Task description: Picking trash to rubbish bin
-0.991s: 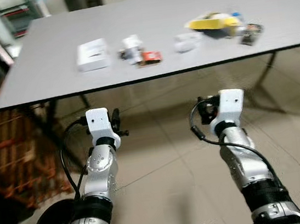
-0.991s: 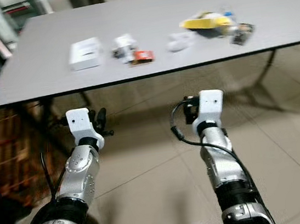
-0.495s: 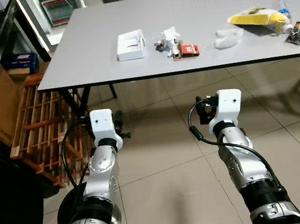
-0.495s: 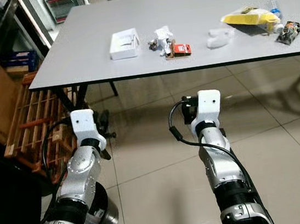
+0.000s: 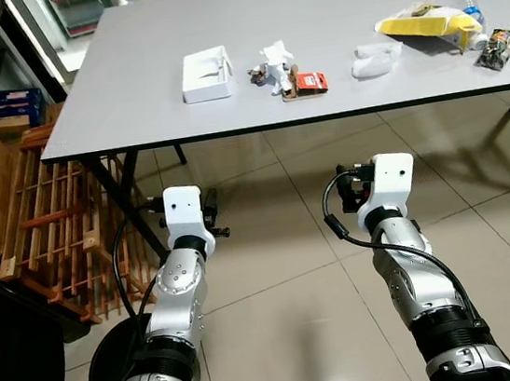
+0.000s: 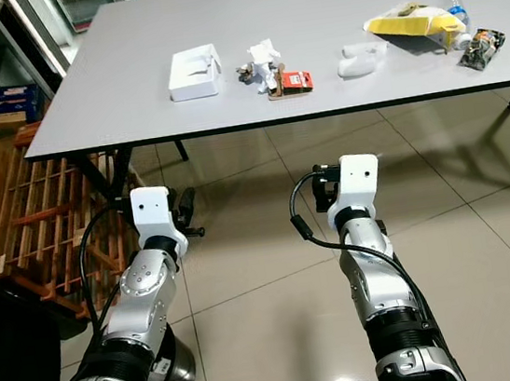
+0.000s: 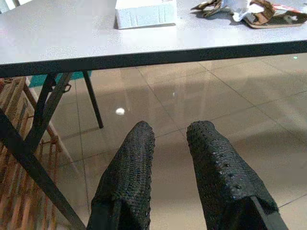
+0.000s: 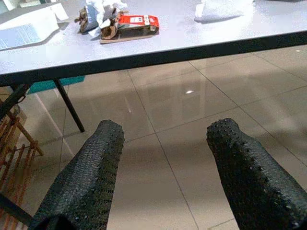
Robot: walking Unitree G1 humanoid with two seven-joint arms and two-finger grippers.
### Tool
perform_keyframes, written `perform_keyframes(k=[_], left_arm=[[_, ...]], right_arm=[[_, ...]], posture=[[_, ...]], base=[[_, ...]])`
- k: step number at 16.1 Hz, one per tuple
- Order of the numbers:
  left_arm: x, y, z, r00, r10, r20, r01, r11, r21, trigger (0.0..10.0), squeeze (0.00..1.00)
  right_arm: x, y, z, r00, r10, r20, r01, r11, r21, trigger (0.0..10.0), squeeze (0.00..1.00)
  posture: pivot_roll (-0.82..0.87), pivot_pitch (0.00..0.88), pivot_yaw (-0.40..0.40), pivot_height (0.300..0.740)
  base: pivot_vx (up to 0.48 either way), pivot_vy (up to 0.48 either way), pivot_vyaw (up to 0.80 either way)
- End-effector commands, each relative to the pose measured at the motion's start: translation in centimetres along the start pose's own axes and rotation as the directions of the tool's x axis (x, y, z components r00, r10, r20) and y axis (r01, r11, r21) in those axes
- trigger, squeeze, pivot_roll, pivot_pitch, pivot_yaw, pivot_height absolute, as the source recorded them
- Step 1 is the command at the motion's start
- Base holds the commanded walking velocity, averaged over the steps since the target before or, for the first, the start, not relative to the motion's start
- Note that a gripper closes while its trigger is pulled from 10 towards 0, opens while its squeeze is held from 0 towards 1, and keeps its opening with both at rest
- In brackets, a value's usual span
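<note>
Trash lies in a row on the grey table: a white box, crumpled white paper, a red packet, a white wad, a yellow bag, a small bottle and a dark wrapper. Both arms are held low over the tiled floor, short of the table's front edge. My left gripper has a narrow gap between its fingers and holds nothing. My right gripper is wide open and empty, pointing under the table edge below the red packet.
A wooden slatted rack stands at the left beside the table legs. A dark round container sits on the floor under my left arm. A large black object is at the lower left. Tiled floor stretches ahead.
The whole picture has sharpened and shifted, so the camera has moved; the table now sits slightly further right. Both arms have shifted and turned slightly, gripper openings unchanged.
</note>
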State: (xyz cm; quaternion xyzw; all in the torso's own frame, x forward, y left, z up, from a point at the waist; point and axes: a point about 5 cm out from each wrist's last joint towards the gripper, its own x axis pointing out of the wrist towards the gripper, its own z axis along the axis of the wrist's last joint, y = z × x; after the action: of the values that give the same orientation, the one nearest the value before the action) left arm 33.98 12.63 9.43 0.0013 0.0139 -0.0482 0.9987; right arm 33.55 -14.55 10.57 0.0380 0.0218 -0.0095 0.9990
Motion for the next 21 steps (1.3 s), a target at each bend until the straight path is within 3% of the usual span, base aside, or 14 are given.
perform_keyframes(k=[1,5,9,13,21], left_arm=[[0.0,0.4,0.2,1.0,0.018,0.002,-0.018,1.0,0.019,10.0,0.0],[0.4,0.6,1.5,0.999,0.024,0.045,-0.025,0.999,0.021,10.0,0.0],[1.5,0.7,5.6,0.984,0.022,0.175,-0.032,0.998,0.052,10.0,0.0],[2.0,1.2,8.0,0.971,0.039,0.235,-0.055,0.997,0.059,10.0,0.0],[2.2,1.3,9.7,0.96,0.051,0.274,-0.069,0.996,0.057,10.0,0.0]], right_arm=[[-0.2,0.0,0.0,1.0,-0.003,0.006,0.003,1.0,0.009,10.0,0.0],[0.2,0.1,0.9,1.0,-0.001,0.029,0.001,1.0,0.006,10.0,0.0],[0.8,-0.1,3.2,0.996,-0.004,0.093,0.003,1.0,0.004,10.0,0.0],[1.1,-0.3,4.7,0.992,-0.001,0.129,0.001,1.0,-0.002,10.0,0.0],[1.1,-0.3,4.9,0.992,-0.004,0.124,0.004,1.0,0.002,10.0,0.0]], posture=[[-0.02,0.106,0.114,0.74],[-0.02,0.11,0.115,0.74],[-0.01,0.11,0.115,0.74],[-0.01,0.11,0.116,0.74],[-0.01,0.109,0.117,0.74]], base=[[0.289,0.0,0.0],[0.292,0.0,0.0],[0.295,0.0,0.0],[0.303,0.0,0.0],[0.36,0.0,0.0]])
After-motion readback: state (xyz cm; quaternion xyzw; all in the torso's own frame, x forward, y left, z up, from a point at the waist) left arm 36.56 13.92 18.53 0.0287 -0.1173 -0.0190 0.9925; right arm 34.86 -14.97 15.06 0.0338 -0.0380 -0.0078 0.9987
